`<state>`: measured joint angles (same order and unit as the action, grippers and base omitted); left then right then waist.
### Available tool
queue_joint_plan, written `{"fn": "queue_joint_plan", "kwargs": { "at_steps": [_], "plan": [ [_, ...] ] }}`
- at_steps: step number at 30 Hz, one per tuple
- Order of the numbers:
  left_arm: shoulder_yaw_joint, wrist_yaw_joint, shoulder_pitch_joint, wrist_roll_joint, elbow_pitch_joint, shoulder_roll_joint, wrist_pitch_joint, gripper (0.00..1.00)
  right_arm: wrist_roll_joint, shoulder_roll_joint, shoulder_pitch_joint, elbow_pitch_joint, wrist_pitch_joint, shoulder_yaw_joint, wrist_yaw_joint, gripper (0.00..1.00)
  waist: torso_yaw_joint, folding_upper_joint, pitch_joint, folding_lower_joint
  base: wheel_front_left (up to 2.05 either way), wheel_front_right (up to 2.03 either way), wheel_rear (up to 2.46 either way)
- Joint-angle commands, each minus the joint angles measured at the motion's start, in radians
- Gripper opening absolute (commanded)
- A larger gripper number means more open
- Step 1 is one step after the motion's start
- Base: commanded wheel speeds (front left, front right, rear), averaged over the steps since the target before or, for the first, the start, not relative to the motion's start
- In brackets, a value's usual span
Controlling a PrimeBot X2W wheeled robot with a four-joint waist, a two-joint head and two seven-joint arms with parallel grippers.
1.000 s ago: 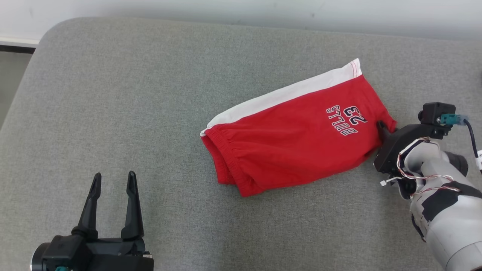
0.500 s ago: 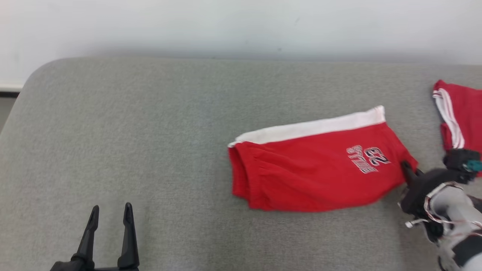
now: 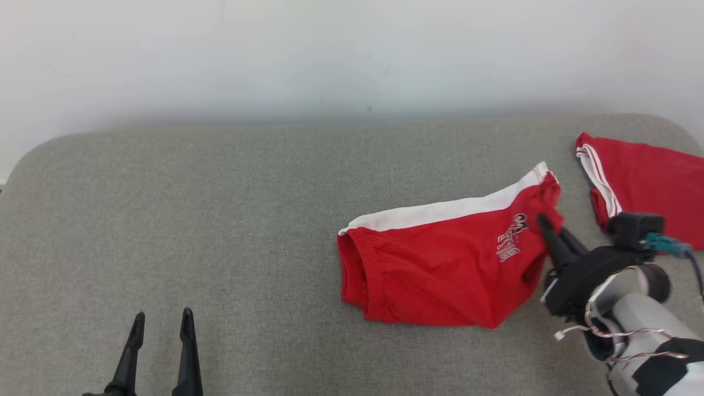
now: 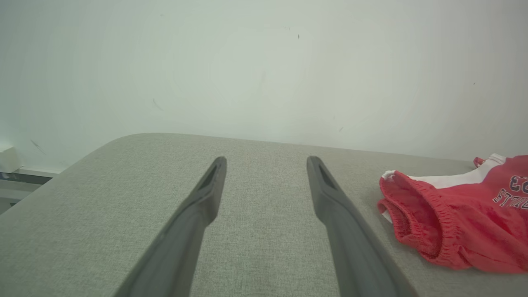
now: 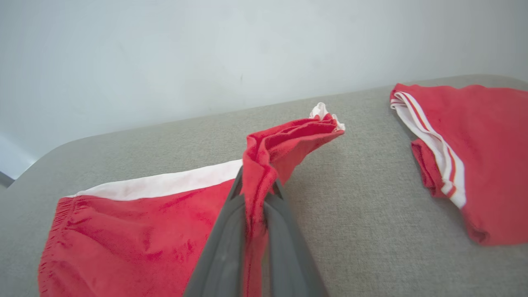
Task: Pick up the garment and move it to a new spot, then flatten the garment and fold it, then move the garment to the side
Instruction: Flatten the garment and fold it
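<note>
- The red shorts (image 3: 440,269) lie right of centre on the grey fabric-topped desk (image 3: 192,220). The elastic waistband faces left, and a white side panel runs along the far edge.
- The right gripper (image 3: 542,223) has its fingers (image 5: 222,247) pinched tight on the right-hand hem. A ridge of cloth stands up between them while the rest lies on the desk.
- The left gripper (image 3: 162,319) waits at the near left, fingers spread wide with nothing between them, well apart from the shorts.
- Handling, as a judgement: light, soft and limp, so the shorts will drape and drag from one pinch. A second hold at the waistband would carry them flatter.
- Writing: navy-and-white block print near the gripped end (image 4: 513,192), upside down. It looks like a "23" over a word that is cut off and crumpled, so the word cannot be read.
- A second red garment (image 3: 649,176) with white stripes sits at the far right, apart from the shorts.
</note>
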<state>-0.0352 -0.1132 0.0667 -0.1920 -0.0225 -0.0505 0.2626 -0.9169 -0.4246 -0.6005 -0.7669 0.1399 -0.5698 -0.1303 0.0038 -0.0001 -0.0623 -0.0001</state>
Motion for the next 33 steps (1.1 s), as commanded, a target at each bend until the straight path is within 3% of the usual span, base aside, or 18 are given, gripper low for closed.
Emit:
{"fn": "queue_joint_plan", "kwargs": {
  "at_steps": [1, 5, 13, 24, 26, 27, 28, 33],
  "plan": [
    [-0.003, 0.001, 0.023, 0.003, 0.001, 0.0, 0.003, 1.0, 0.022, 0.002, 0.015, 0.05, 0.022, -0.042, 0.0, 0.0, -0.007, 0.0001, 0.028, 0.0001, 0.0, 0.0, 0.0],
    [0.003, 0.0, 0.022, 0.002, 0.003, 0.0, 0.003, 1.0, 0.042, 0.029, 0.03, 0.138, 0.036, -0.128, 0.0, 0.0, 0.001, 0.0001, 0.038, 0.0001, 0.0, 0.0, 0.0],
    [0.022, 0.002, 0.012, -0.01, 0.003, 0.0, 0.003, 1.0, 0.104, 0.086, 0.058, 0.203, 0.038, -0.272, 0.0, 0.0, 0.047, 0.0001, 0.034, 0.0001, 0.0, 0.0, 0.0],
    [0.028, -0.001, 0.001, -0.019, -0.021, 0.0, 0.003, 1.0, 0.128, 0.213, 0.104, 0.071, 0.104, -0.341, 0.0, 0.0, 0.092, 0.0001, 0.032, 0.0001, 0.0, 0.0, 0.0],
    [0.03, 0.0, 0.0, -0.018, -0.023, 0.0, 0.003, 1.0, 0.122, 0.227, 0.105, 0.056, 0.116, -0.334, 0.0, 0.49, 0.089, 0.0001, 0.035, 0.0001, 0.0, 0.0, 0.0],
    [0.029, 0.002, 0.0, -0.019, -0.023, 0.0, 0.003, 1.0, 0.125, 0.23, 0.104, 0.049, 0.12, -0.33, 0.0, 0.9, 0.084, 0.0001, 0.037, 0.0001, 0.0, 0.0, 0.0],
    [0.03, 0.003, 0.0, -0.02, -0.023, 0.0, 0.003, 1.0, 0.128, 0.232, 0.104, 0.045, 0.122, -0.326, 0.0, 1.0, 0.081, 0.0001, 0.038, 0.0001, 0.0, 0.0, 0.0],
    [0.03, 0.003, 0.003, -0.013, -0.022, 0.0, 0.003, 1.0, 0.146, 0.212, 0.123, 0.114, 0.125, -0.205, 0.0, 1.0, 0.059, 0.0001, 0.047, 0.0001, 0.0, 0.0, 0.0]
  ]
}}
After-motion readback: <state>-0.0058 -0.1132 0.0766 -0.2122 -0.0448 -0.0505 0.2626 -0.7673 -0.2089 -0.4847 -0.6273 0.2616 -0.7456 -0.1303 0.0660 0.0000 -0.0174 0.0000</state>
